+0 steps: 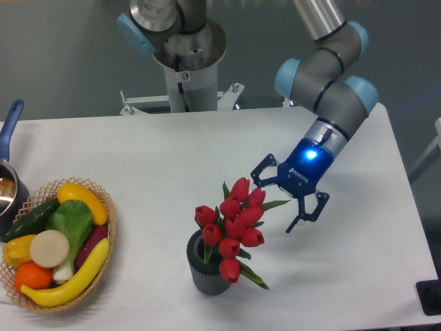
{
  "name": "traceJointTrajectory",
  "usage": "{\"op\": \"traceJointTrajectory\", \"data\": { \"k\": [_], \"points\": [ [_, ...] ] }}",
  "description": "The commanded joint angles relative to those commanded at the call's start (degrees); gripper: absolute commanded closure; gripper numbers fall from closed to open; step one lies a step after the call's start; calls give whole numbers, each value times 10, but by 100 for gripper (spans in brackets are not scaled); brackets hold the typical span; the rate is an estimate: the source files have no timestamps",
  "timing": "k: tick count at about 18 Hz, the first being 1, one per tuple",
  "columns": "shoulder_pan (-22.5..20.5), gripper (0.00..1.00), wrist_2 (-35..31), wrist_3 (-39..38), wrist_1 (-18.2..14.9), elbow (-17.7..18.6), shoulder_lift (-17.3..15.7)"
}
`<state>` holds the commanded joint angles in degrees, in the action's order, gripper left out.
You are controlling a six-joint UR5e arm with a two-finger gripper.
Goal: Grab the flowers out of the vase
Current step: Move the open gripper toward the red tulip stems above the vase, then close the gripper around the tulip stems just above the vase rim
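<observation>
Tool: the tool [280, 202] hangs over the white surface [172, 152] at the end of the grey and blue arm [329, 96], a blue light glowing on its wrist; its two dark fingers [264, 172] stand apart, with nothing between them.
Tool position: just to the right of the topmost tulip buds, one finger near the upper bud, the other lower and further right; whether it touches the leaf tip there cannot be told.
Flowers: the flowers [233, 224], red tulip buds with green leaves, sit in the vase and lean up and to the right.
Vase: the vase [208, 272], dark grey and ribbed, stands upright near the front edge of the surface.
Basket: a woven basket [109, 224] at the left holds vegetables and fruit, well apart from the vase.
Pan: a pan with a blue handle [10, 127] shows at the left edge.
</observation>
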<state>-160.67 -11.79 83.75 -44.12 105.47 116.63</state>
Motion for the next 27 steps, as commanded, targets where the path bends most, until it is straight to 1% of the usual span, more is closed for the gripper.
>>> {"op": "traceJointTrajectory", "data": {
  "k": [3,6,11,18,21,24,25,26,27],
  "points": [
    [9,0,19,34,0,6,10],
    [22,0,47,50,0,5,19],
    [33,0,70,52,2,4,26],
    [55,0,71,53,3,-24,50],
    [64,0,88,53,3,-35,59],
    [70,0,91,52,3,-36,59],
    [70,3,91,52,3,-36,59],
    [70,9,91,53,3,-36,60],
    [70,18,91,52,3,-36,60]
  ]
}}
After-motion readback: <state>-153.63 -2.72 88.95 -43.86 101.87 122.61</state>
